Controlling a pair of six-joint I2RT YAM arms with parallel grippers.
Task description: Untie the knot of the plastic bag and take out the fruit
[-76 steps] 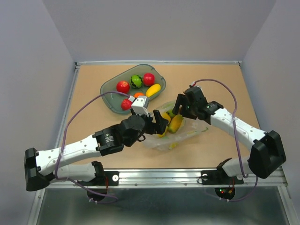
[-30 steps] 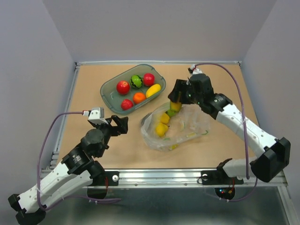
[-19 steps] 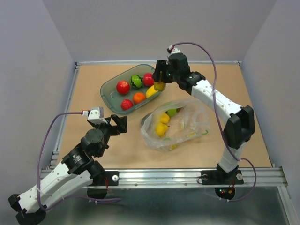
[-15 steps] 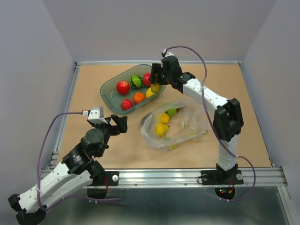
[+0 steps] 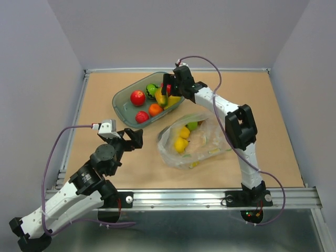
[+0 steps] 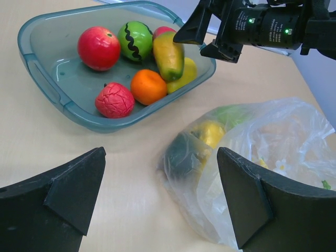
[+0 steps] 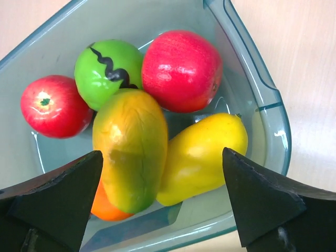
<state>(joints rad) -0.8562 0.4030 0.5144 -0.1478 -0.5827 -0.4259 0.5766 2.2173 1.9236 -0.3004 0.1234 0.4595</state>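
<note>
Held right hand [image 5: 166,94] wide open, empty, over the tray [image 5: 117,101], left hand [image 5: 137,139] likewise near the plastic bag [image 6: 273,147]; glimpsed its dark fruit [image 6: 181,152] only from left wrist.

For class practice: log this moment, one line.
right end effector: open above tray | left end effector: open | plastic bag: holds fruit

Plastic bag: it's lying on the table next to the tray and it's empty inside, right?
Not empty. The plastic bag holds fruit: the left wrist view shows a yellow piece and a dark green piece inside it. The rest is right: it lies on the table next to the tray.
</note>
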